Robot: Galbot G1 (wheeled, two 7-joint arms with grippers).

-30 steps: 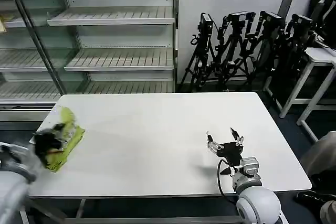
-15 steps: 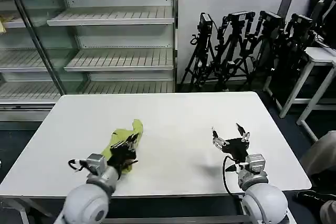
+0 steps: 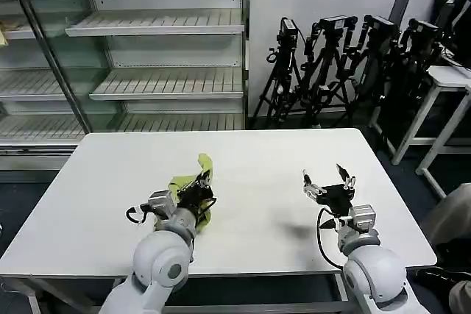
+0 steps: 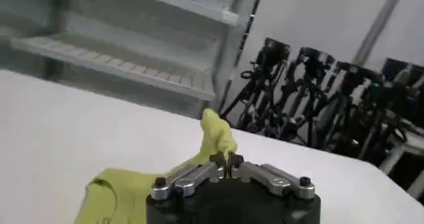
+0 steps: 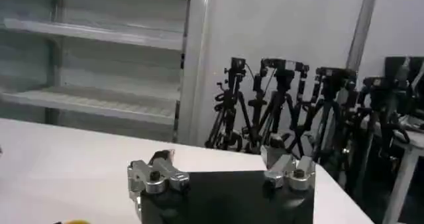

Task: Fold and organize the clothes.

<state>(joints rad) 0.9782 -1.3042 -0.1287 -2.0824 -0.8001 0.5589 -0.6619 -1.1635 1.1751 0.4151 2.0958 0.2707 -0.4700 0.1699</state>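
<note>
The lime yellow-green T-shirt [image 3: 193, 182] lies bunched on the white table [image 3: 243, 159], left of centre, with one corner pulled up. My left gripper [image 3: 204, 179] is shut on that raised fabric. In the left wrist view the pinched cloth [image 4: 215, 134] sticks up from between the closed fingertips of the left gripper [image 4: 227, 160], and the rest of the shirt trails down beside it. My right gripper [image 3: 329, 183] hovers open over the right part of the table, well apart from the shirt; in its own wrist view the right gripper [image 5: 220, 160] has nothing between its spread fingers.
Metal shelving [image 3: 147, 71] with a glass door stands behind the table on the left. Several black tripods [image 3: 346, 64] lean against the back wall. A white side table [image 3: 441, 101] sits at the far right. Bare tabletop lies between the two grippers.
My left gripper has carried the shirt from the table's left edge toward the centre and slightly farther from me. The right gripper has drifted a little right and away, staying open.
</note>
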